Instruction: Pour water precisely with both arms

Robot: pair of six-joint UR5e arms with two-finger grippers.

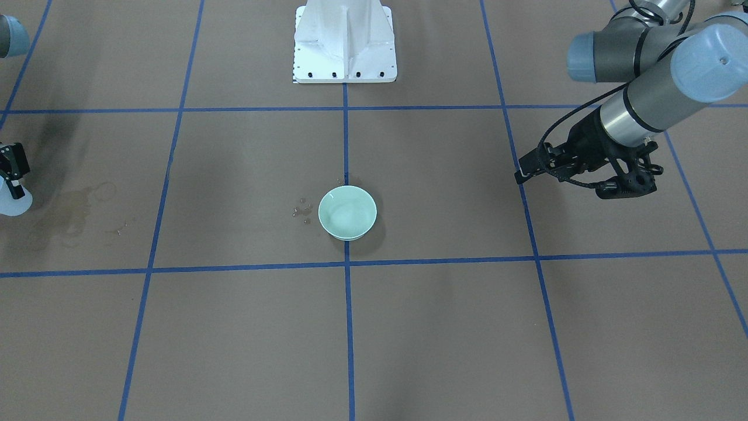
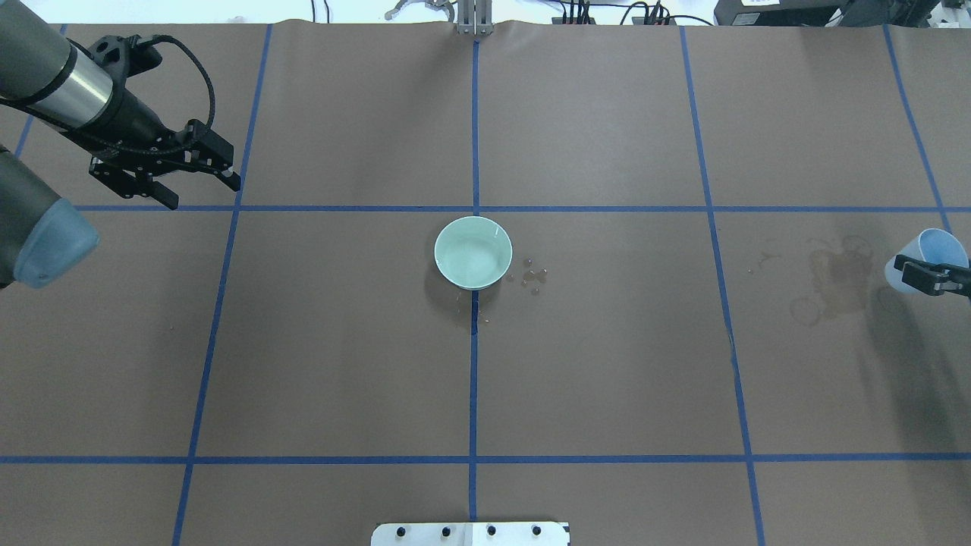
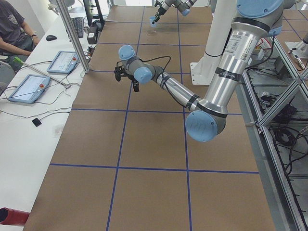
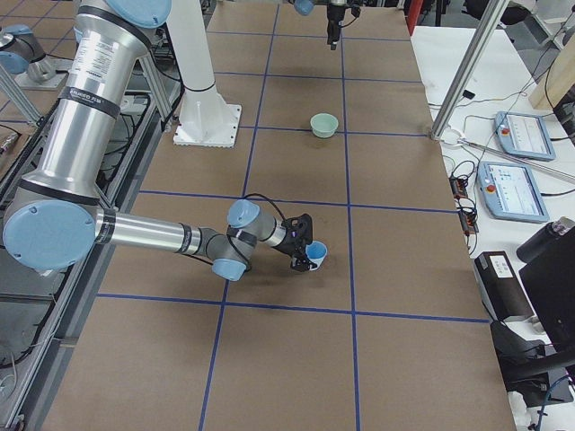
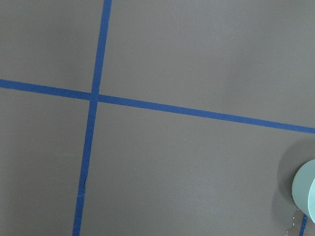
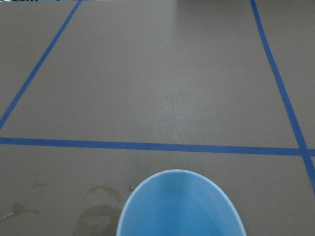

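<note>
A pale green bowl (image 2: 472, 252) stands at the table's middle and also shows in the front view (image 1: 347, 212). Faint glints of water (image 2: 478, 262) show inside it. My left gripper (image 2: 199, 187) is open and empty, raised over the far left of the table, well away from the bowl. My right gripper (image 2: 929, 276) is shut on a light blue cup (image 2: 925, 250) at the right edge, held tilted above the table. The right wrist view shows the cup's rim and inside (image 6: 181, 206); I cannot tell whether water is in it.
Small water drops (image 2: 532, 278) lie on the brown paper just right of the bowl. A damp stain (image 2: 831, 282) marks the paper near the cup. The white pedestal base (image 1: 345, 44) stands in front of the bowl. Blue tape lines grid the table.
</note>
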